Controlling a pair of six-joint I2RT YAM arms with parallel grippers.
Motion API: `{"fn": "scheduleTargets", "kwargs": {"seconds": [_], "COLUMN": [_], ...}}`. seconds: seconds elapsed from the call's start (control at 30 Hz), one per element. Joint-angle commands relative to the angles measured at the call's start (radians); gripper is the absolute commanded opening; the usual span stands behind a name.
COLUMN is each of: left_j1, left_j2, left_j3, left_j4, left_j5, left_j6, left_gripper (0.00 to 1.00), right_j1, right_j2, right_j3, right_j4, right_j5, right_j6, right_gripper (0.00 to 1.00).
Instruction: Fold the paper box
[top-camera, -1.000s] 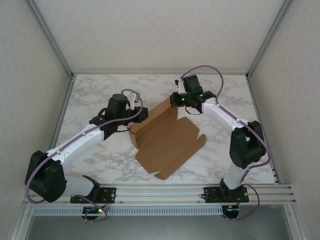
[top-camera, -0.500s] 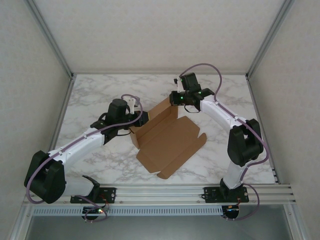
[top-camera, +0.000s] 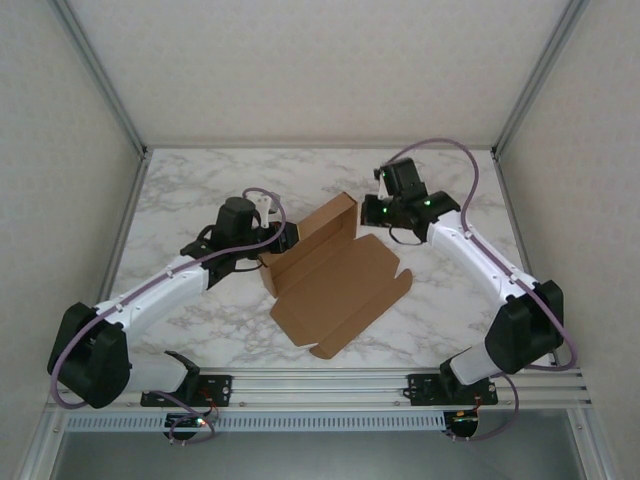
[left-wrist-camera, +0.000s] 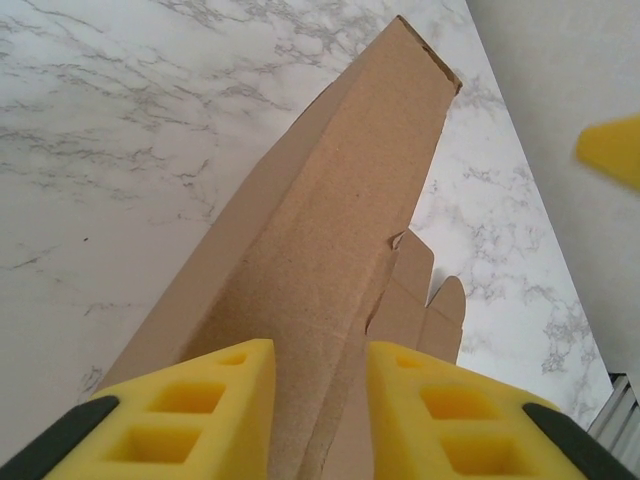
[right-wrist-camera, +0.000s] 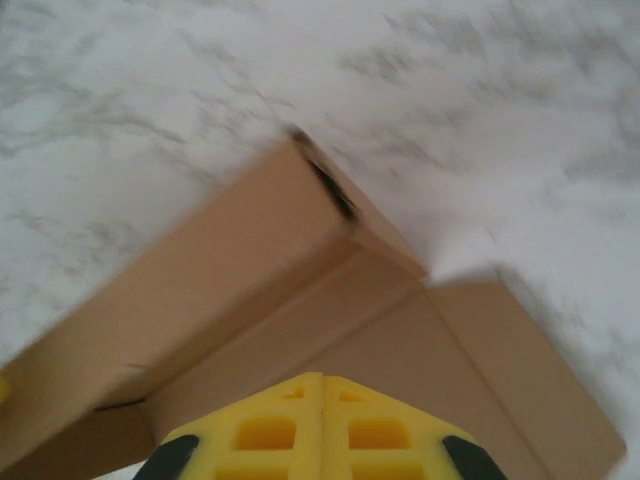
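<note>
Right tool (right-wrist-camera: 322, 400), pads together, withdrew rightward from the paper box (top-camera: 335, 280); its wall stayed up. Left tool (left-wrist-camera: 320, 360) hovered over that wall, part open.

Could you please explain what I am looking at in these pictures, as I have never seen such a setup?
These are two robot arms, a left arm and a right arm, bolted at the near edge of a marble table. Each ends in a two-finger gripper with yellow pads. One picture looks down from above and behind the arms; the other two come from cameras on the wrists. On the table lies a brown cardboard box, half folded: one long wall stands up and the rest lies flat. The left gripper has its pads above that wall, partly open. The right gripper is shut, holds nothing, and hovers near the wall's far end.
</note>
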Motion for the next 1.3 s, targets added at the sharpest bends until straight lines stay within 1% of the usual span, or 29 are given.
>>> {"fn": "scheduleTargets", "kwargs": {"seconds": [0.0,0.07,0.17,0.27,0.37,0.47,0.57,0.7,0.8,0.93,1.07,1.13,1.2,1.27], "left_j1": [-0.005,-0.005,-0.005,-0.005,-0.001,0.001,0.003,0.004,0.006,0.007,0.016,0.022,0.039,0.062], "left_j2": [-0.060,-0.092,-0.159,-0.240,-0.299,-0.326,-0.341,-0.360,-0.367,-0.360,-0.345,-0.336,-0.322,-0.305], "left_j3": [0.049,0.076,0.086,0.050,-0.003,-0.029,-0.039,-0.056,-0.067,-0.071,-0.076,-0.077,-0.076,-0.076], "left_j4": [-0.047,-0.079,-0.110,-0.104,-0.079,-0.065,-0.058,-0.051,-0.043,-0.035,-0.027,-0.025,-0.022,-0.021], "left_j5": [-0.052,-0.093,-0.182,-0.283,-0.359,-0.392,-0.401,-0.416,-0.414,-0.412,-0.406,-0.405,-0.398,-0.380], "left_j6": [0.023,0.047,0.083,0.106,0.119,0.126,0.131,0.131,0.127,0.119,0.103,0.096,0.082,0.061], "left_gripper": [0.35,0.38,0.40,0.41,0.41,0.41,0.41,0.40,0.41,0.41,0.41,0.41,0.41,0.41], "right_j1": [0.044,0.087,0.123,0.129,0.128,0.125,0.092,0.029,-0.007,-0.049,-0.096,-0.109,-0.120,-0.132], "right_j2": [0.053,0.070,0.085,0.095,0.121,0.163,0.250,0.376,0.445,0.545,0.657,0.705,0.733,0.730], "right_j3": [-0.127,-0.190,-0.269,-0.342,-0.369,-0.367,-0.339,-0.274,-0.207,-0.047,0.146,0.254,0.342,0.383], "right_j4": [-0.126,-0.154,-0.175,-0.131,-0.083,-0.030,-0.007,-0.011,-0.022,-0.093,-0.172,-0.216,-0.245,-0.246], "right_j5": [0.116,0.188,0.257,0.245,0.251,0.254,0.219,0.176,0.195,0.234,0.216,0.204,0.186,0.162], "right_j6": [0.127,0.167,0.224,0.250,0.260,0.241,0.223,0.183,0.156,0.119,0.088,0.065,0.044,0.025], "right_gripper": [0.00,0.00,0.00,0.00,0.00,0.00,0.00,0.00,0.00,0.00,0.01,0.04,0.06,0.07]}}
